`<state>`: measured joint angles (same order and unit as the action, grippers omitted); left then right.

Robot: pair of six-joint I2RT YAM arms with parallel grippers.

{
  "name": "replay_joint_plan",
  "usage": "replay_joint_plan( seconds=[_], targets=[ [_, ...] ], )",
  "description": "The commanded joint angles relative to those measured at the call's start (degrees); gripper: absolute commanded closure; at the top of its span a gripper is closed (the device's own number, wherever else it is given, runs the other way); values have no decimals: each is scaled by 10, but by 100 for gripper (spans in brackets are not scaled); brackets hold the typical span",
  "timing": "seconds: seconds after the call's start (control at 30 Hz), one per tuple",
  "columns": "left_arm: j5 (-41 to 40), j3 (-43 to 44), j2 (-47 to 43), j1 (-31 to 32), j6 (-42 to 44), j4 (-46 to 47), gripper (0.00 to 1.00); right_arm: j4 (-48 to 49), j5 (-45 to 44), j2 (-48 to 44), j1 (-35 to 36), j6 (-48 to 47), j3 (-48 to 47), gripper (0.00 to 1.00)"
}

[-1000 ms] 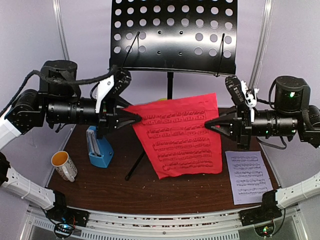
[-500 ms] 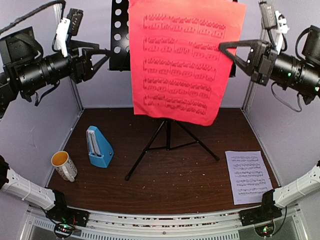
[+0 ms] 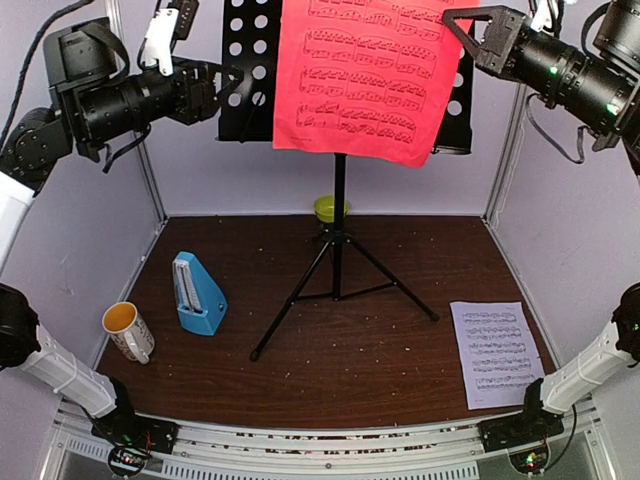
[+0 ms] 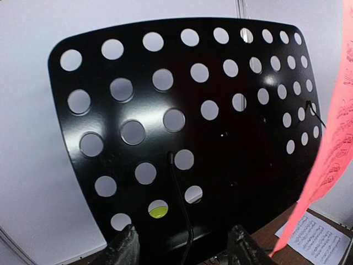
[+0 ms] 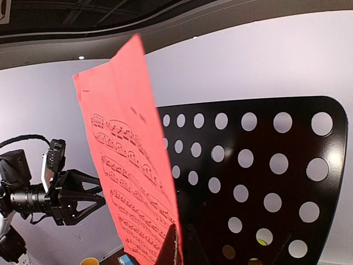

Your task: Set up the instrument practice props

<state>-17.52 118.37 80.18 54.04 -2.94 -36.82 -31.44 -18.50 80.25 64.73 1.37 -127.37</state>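
Your right tool [image 3: 455, 20] pinches the red sheet [image 3: 355, 80], hanging upright in front of the music stand [image 3: 250, 128]. Your left tool [image 3: 228, 88] gapes empty.

L hand [image 3: 228, 92] splayed, R hand [image 3: 450, 18] clamped

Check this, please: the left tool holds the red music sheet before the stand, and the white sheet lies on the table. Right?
Not the left: the right tool holds the red music sheet, as the right wrist view shows. The left tool is open and empty. The rest is right: the stand is behind it, and the white sheet lies on the table.
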Motion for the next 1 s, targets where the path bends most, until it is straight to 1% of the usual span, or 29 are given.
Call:
replay_joint_plan(
  seconds=[0.0, 0.27, 0.47, 0.67, 0.8, 0.9, 0.97],
  targets=[
    [12, 29, 33, -6, 2, 9, 44, 19, -31, 23, -16, -32, -31, 100],
    [16, 53, 82, -21, 3, 31, 46, 34, -39, 68, -34, -67, -77, 100],
    [2, 71, 105, -32, -8, 19, 50, 35, -47, 94, -38, -104, -108, 100],
    [1, 82, 121, -38, -10, -5, 53, 33, -54, 96, -40, -130, -107, 100],
    [-9, 84, 125, -38, -11, -7, 62, 31, -60, 96, -39, -139, -106, 100],
    [-17, 87, 129, -38, -7, -8, 66, 29, -64, 95, -40, -143, -105, 100],
    [-27, 91, 134, -39, -7, -14, 70, 29, -67, 94, -40, -144, -105, 100]
  ],
)
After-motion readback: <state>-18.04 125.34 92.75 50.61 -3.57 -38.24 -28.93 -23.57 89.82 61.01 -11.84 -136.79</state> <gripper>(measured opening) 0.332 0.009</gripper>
